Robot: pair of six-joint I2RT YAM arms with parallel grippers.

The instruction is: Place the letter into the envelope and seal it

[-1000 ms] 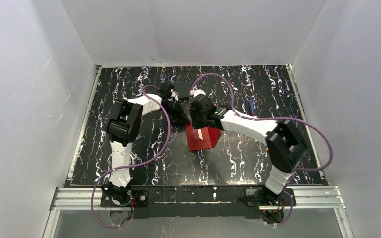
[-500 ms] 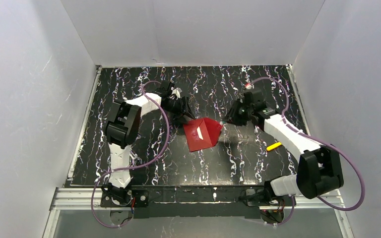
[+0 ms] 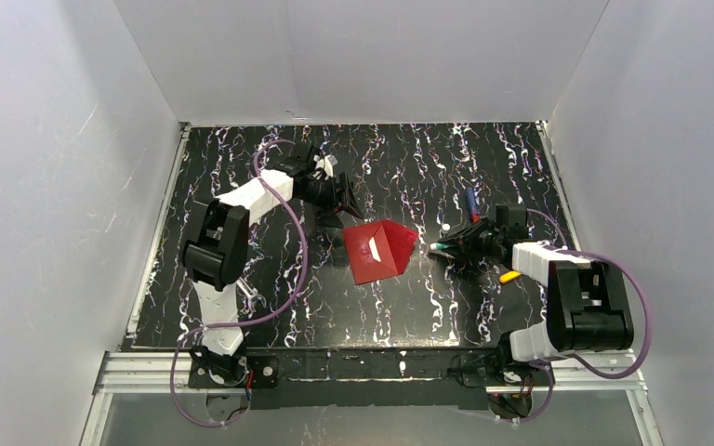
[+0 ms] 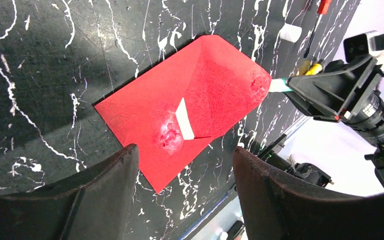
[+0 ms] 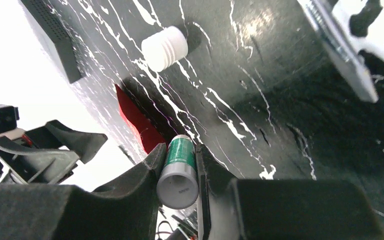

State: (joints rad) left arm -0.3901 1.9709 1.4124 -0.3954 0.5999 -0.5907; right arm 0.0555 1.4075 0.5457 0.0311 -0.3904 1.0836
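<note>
Middle of the black marbled table (image 3: pixel 428 167) is where the red envelope (image 3: pixel 379 251) sits, lying flat. It has a small pale strip (image 4: pixel 184 119) on its face. Honestly can't tell if that strip is the letter peeking out or something else, and I can't make out the letter as a separate sheet. The left gripper (image 4: pixel 185 150) hangs over the envelope's far-left side with its fingers (image 4: pixel 105 200) spread wide, not touching the paper.

Off to the right, the right gripper (image 5: pixel 180 150) is low over the table and pinching a glue stick (image 5: pixel 179 172). The green-and-white tip points at the envelope's right corner, close to it but apart. A white ribbed cap (image 5: pixel 165 48) lies loose just past that gripper. There's a screwdriver (image 3: pixel 471 202) farther back, a yellow thing (image 3: pixel 509 276) near the right arm, and a black block (image 5: pixel 55 35) at the edge of the right wrist view.
</note>
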